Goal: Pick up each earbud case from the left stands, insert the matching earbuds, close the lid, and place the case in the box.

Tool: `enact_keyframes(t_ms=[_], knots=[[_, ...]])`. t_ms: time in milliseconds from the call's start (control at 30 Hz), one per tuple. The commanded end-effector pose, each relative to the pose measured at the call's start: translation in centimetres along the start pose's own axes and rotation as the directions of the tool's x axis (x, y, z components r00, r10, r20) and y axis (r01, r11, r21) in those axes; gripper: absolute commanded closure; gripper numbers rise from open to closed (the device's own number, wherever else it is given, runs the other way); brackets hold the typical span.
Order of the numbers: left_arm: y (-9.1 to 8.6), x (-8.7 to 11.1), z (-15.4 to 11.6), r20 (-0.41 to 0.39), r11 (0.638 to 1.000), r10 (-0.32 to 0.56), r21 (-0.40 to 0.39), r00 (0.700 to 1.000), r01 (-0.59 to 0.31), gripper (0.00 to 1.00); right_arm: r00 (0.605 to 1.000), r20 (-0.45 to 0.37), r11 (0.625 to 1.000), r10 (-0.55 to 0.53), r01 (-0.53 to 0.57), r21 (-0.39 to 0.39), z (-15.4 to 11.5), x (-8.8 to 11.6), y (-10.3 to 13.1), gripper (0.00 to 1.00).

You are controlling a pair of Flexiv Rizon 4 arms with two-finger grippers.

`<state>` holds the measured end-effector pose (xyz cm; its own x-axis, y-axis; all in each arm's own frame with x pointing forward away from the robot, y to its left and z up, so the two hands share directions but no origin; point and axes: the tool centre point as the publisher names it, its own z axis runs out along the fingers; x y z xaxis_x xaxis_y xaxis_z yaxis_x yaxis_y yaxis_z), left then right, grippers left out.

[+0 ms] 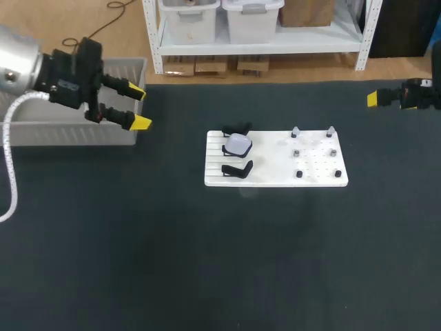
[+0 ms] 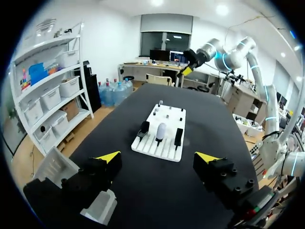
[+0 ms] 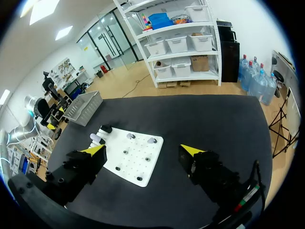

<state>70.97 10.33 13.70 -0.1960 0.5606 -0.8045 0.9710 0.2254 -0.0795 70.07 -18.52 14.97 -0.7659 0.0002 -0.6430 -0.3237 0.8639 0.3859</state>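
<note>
Surface: dark table (image 1: pixel 207 262), with a white board (image 1: pixel 317 176) lying near its middle.
Board: its left part was slotted and carried the stands; its right part carried small dark pegs (image 1: pixel 299 174) set in rows.
Stands: three black stands (image 1: pixel 238 169) stood in a row on the slotted part; the two outer ones were bare.
Earbud case: a pale, rounded earbud case (image 1: pixel 239 144) sat on the middle stand, touched by neither gripper; whether its lid was up could not be told.
Far pegs: two pale-topped pieces (image 1: pixel 295 131) stood along the far edge of the pegged part, too small to make out further.
Box: a grey box (image 1: pixel 69 133) stood at the table's far left, well apart from the board.
Left gripper: the left gripper (image 1: pixel 140 108) hung just beside the box's right end, pointed toward the board, its fingers spread wide with nothing between them.
Right gripper: the right gripper (image 3: pixel 143 150) hung over the table's far right edge, well apart from the board, its fingers likewise spread wide and holding nothing.
</note>
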Motion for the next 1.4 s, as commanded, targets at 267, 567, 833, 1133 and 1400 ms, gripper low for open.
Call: enact_keyframes(t_ms=[267, 567, 833, 1133, 1400], knots=[[2.0, -0.1, 3.2, -0.072, 0.988, -0.011, 0.152, 0.997, 0.021, 0.00, 1.000, 0.000, 1.000, 0.000, 0.000, 0.002, 0.0, 0.0, 0.0, 0.00], [2.0, -0.1, 3.2, -0.072, 0.988, -0.011, 0.152, 0.997, 0.021, 0.00, 1.000, 0.000, 1.000, 0.000, 0.000, 0.002, 0.0, 0.0, 0.0, 0.00], [1.0, 0.0, 5.2, -0.013, 0.986, 0.057, 0.157, 0.998, -0.054, 0.00, 1.000, 0.000, 1.000, 0.000, 0.000, 0.002, 0.0, 0.0, 0.0, 0.00], [0.9, -1.0, 9.1, -0.006, 0.961, 0.180, 0.216, 0.984, -0.175, 0.00, 1.000, 0.000, 1.000, 0.000, 0.000, 0.002, 0.0, 0.0, 0.0, 0.00], [1.7, -1.1, 11.2, 0.002, 0.942, 0.222, 0.259, 0.975, -0.214, 0.00, 1.000, 0.000, 1.000, 0.000, 0.000, 0.002, 0.0, 0.0, 0.0, 0.00]])
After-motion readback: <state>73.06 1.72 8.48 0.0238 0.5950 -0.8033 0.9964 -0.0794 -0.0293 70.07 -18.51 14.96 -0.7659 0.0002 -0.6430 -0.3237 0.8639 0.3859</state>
